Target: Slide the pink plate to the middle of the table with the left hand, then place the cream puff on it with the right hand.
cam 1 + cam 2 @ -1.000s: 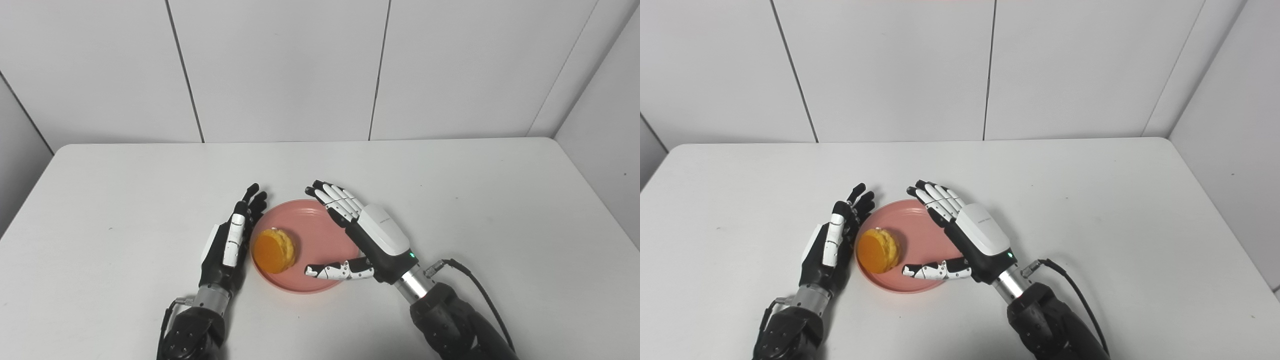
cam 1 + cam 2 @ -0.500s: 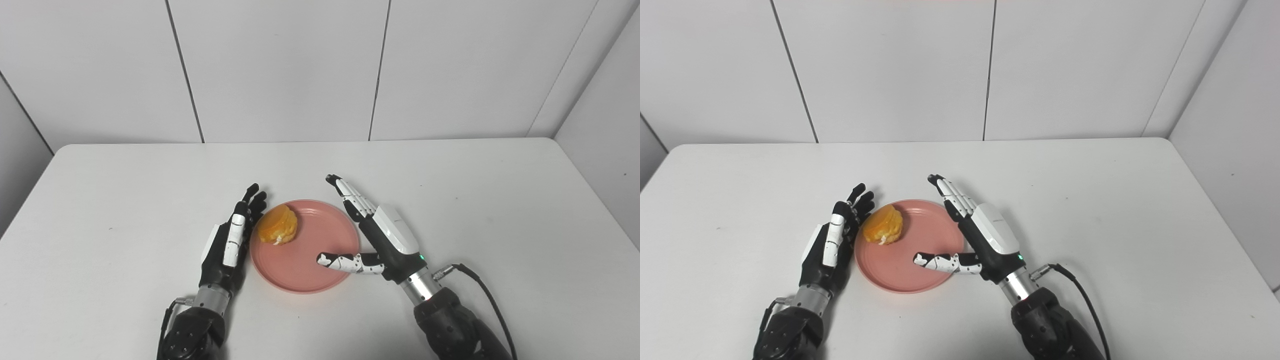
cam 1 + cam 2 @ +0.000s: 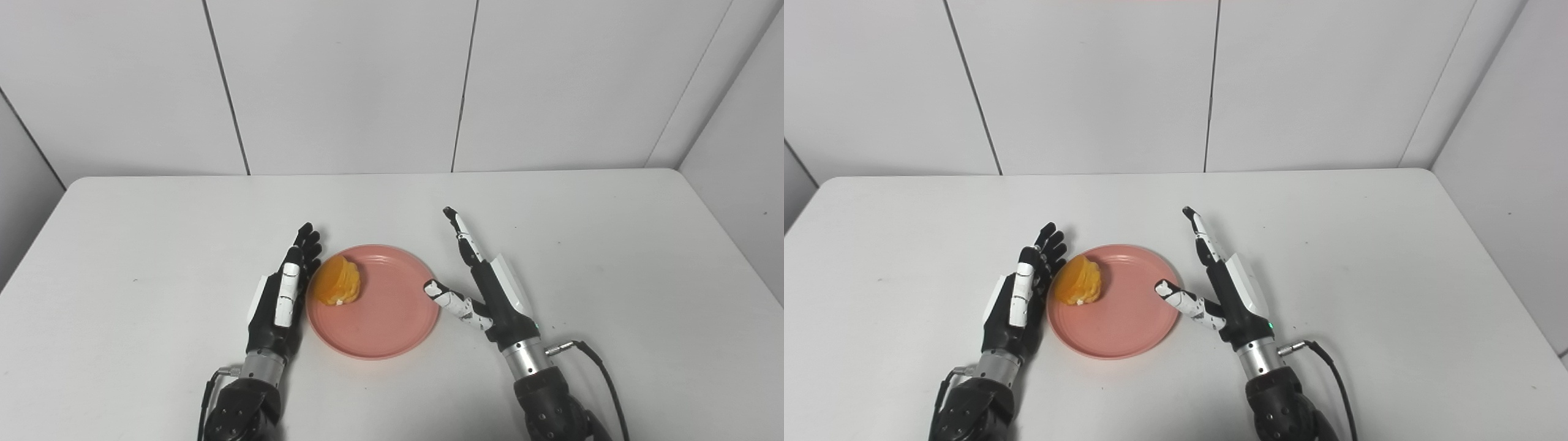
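Note:
The pink plate (image 3: 392,318) lies on the white table (image 3: 612,245) near its middle. An orange cream puff (image 3: 335,283) rests on the plate's left part, close to the rim. My left hand (image 3: 282,294) stands edge-on against the plate's left rim, fingers straight and apart from the puff, holding nothing. To the right of the plate my right hand (image 3: 484,285) is open, fingers pointing up and away, with its thumb (image 3: 1182,301) reaching over the plate's right rim. Nothing is in it.
White wall panels (image 3: 343,86) rise behind the table's far edge. A black cable (image 3: 597,373) trails from my right wrist across the near right of the table.
My right hand has drawn back rightward off the plate and turned edge-on, leaving the cream puff, which stayed on the plate's left part. The left hand and plate stayed put.

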